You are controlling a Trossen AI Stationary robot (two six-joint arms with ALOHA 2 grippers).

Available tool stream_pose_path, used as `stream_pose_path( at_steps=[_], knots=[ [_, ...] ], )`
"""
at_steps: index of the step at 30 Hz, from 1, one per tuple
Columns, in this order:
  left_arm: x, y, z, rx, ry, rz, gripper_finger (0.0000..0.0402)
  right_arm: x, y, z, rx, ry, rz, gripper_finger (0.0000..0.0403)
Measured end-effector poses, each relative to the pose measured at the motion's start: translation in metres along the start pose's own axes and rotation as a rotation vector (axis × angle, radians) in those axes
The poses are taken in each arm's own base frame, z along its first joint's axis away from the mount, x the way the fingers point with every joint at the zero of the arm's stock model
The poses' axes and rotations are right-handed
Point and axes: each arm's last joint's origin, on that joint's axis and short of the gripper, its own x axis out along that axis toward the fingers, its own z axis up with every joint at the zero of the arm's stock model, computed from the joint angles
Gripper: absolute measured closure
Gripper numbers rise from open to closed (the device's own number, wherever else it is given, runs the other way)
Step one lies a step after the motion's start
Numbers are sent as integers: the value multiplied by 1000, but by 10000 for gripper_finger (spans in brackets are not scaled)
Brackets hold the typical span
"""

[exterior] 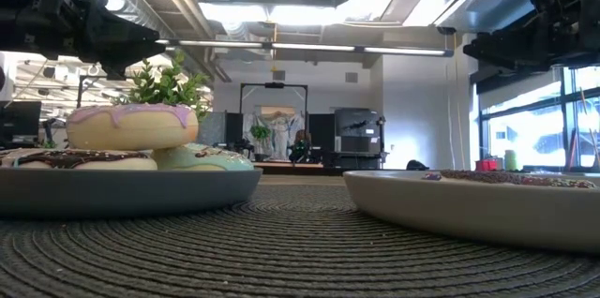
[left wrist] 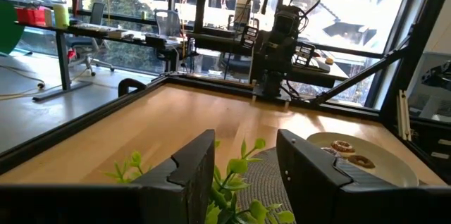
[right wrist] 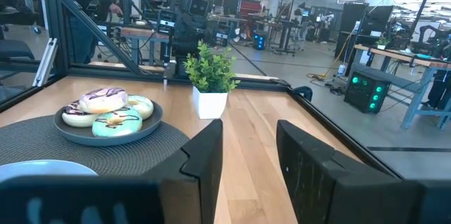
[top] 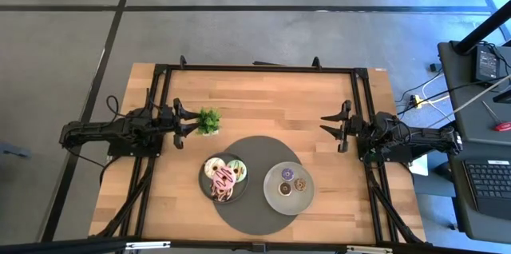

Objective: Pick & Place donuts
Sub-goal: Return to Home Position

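Several larger donuts lie piled on a dark grey plate [top: 204, 184]: white [top: 213, 167], pale green [top: 237, 169], pink with dark drizzle [top: 223, 179] and chocolate [top: 219, 192]. The pink one [exterior: 131, 125] rests on top of the others. Three tiny donuts, purple [top: 286, 174], tan [top: 299, 183] and brown [top: 284, 188], lie on a light grey plate [top: 275, 200]. My left gripper [top: 180, 120] hovers open at the table's left, right beside the small plant [top: 208, 121]. My right gripper [top: 329, 126] hovers open at the table's right. Neither is near the donuts.
Both plates sit on a round dark woven mat [top: 257, 146] at the table's near middle. The potted plant [right wrist: 211, 76] stands just ahead of my left gripper's fingers [left wrist: 190, 175]. A black frame [top: 255, 68] runs around the table's edges. Bare wood lies toward the far side.
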Motion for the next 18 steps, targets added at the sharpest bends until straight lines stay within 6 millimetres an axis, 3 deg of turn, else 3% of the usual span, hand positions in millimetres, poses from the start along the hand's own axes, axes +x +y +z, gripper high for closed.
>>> stream_pose_path(
  at_steps=[18],
  knots=[
    [0, 0, 0, 0, 0, 0, 249, 0, 0, 0, 0, 0, 0, 267]
  ],
)
